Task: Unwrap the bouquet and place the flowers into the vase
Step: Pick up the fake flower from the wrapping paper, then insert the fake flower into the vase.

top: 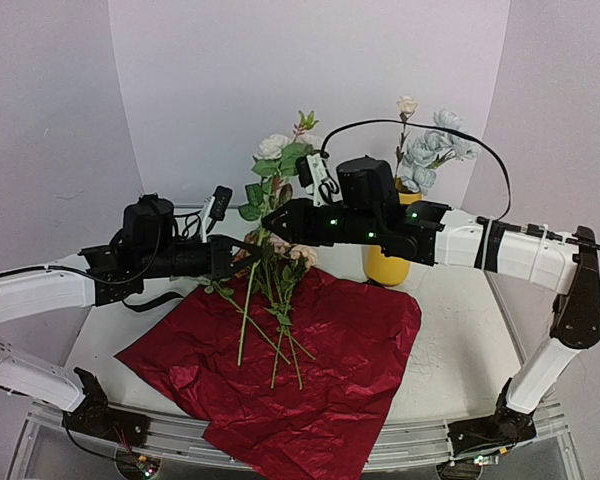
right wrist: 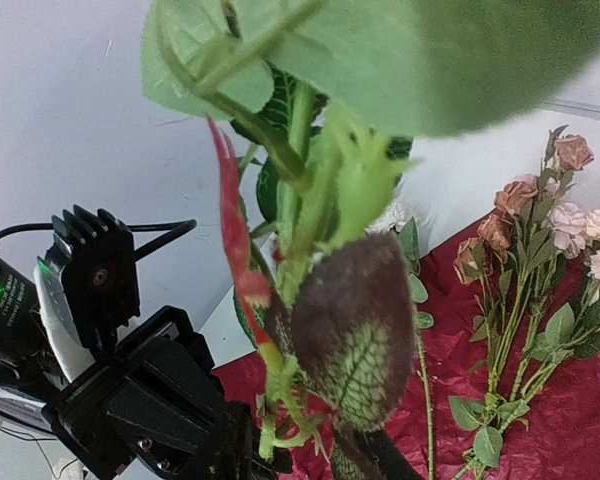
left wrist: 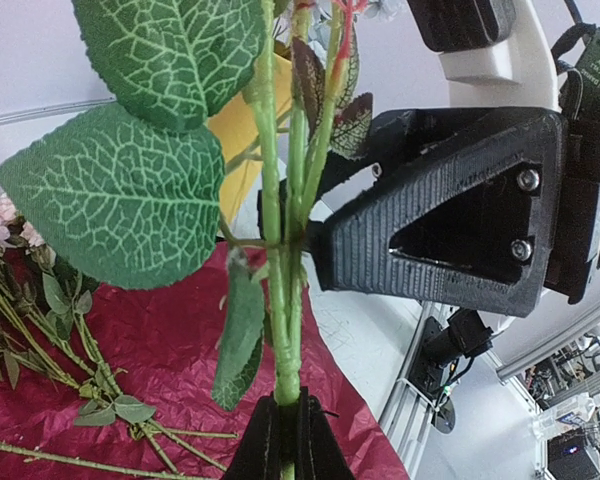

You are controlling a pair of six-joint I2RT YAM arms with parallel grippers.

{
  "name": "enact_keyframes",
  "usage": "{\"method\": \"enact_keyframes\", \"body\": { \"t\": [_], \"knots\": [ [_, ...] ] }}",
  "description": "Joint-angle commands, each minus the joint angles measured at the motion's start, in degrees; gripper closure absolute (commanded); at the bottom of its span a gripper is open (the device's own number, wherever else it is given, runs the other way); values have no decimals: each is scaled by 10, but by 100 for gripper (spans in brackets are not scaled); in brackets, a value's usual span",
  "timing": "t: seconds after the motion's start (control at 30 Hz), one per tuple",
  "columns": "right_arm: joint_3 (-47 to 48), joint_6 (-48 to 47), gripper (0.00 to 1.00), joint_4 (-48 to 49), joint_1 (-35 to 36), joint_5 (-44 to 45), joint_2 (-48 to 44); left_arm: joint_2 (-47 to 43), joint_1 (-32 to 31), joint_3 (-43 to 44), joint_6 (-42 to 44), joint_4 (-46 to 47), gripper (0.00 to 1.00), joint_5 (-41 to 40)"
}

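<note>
The bouquet's dark red wrapping sheet [top: 320,380] lies spread flat on the table. Several flowers [top: 270,310] lie loose on it. My left gripper [top: 242,252] [left wrist: 285,430] is shut low on a small upright bunch of flowers [top: 272,146], green stems [left wrist: 283,330] between its jaws. My right gripper [top: 270,222] [right wrist: 300,460] has its jaws closed round the same stems higher up, one finger [left wrist: 430,240] pressed against them. A brown-green leaf [right wrist: 355,335] hides much of its jaws. The yellow vase [top: 385,268] stands behind the right arm, holding pale blue flowers [top: 430,150].
The two arms meet over the sheet's far left part, gripper tips nearly touching. The vase stands at the back, right of centre, near the back wall. The sheet's front corner [top: 280,450] hangs over the table's front rail. Pink and rusty blooms [right wrist: 540,220] lie at the sheet's edge.
</note>
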Motion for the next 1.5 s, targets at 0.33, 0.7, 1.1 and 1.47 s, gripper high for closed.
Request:
{"method": "enact_keyframes", "body": {
  "t": [0.33,0.7,1.1,1.47],
  "knots": [
    [10,-7,88,8,-2,2,-7,35,-13,38,22,39,97,34],
    [-34,-77,100,-14,-26,123,-92,13,-14,19,12,39,22,-4],
    [68,-405,100,-30,-47,421,-164,-1,-14,1,14,39,19,-31],
    [226,-511,100,7,-131,433,-89,12,-14,7,8,39,21,-35]
  ]
}}
